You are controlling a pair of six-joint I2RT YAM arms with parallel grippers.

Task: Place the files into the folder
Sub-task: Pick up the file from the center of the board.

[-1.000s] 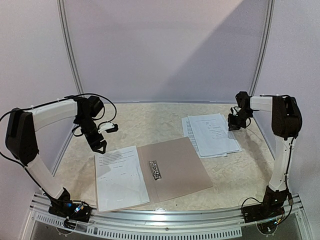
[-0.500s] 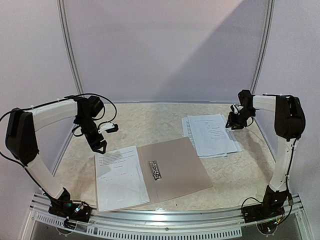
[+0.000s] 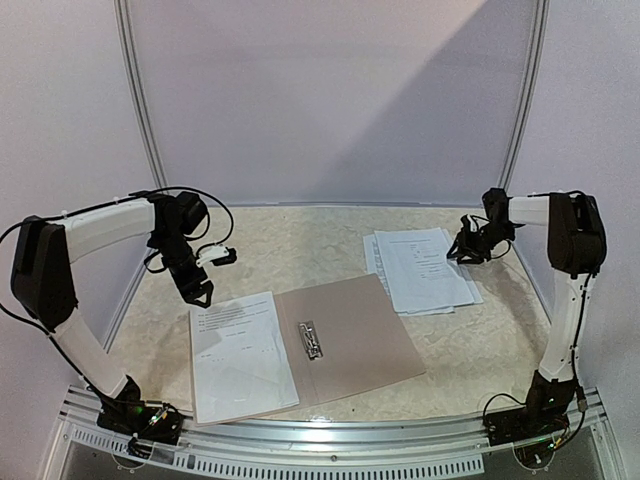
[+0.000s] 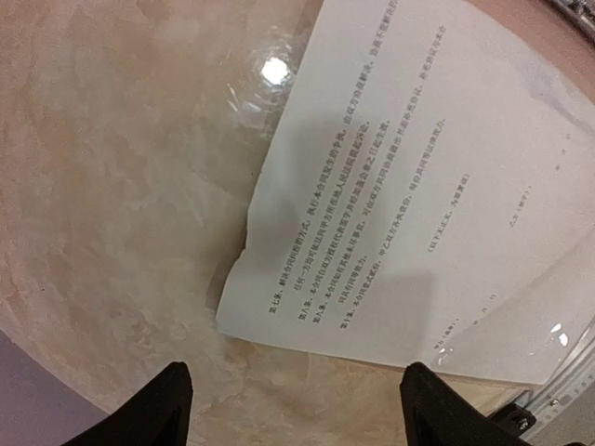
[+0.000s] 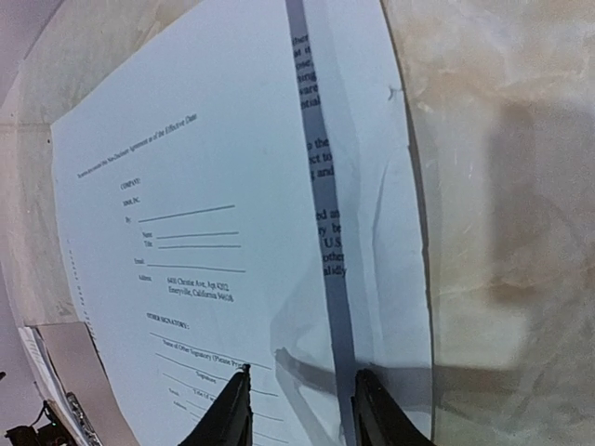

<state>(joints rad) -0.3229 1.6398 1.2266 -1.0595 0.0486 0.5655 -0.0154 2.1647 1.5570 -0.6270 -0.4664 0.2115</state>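
Only the right gripper [image 3: 466,247] changed: its jaws popped from shut to partly apart over the files [image 3: 420,268], and its wrist shifted slightly toward the worktop's right edge.

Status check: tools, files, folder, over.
Left tool open, by the white printed sheet lying in the open flat taupe folder. Right tool part open, straddling the edge of the loose white paper stack. Nothing in the way.

Beige marbled tabletop [image 3: 300,240], silver slotted rail [image 3: 330,432] along its near edge, pale, perhaps fabric, backdrop [image 3: 330,100] behind
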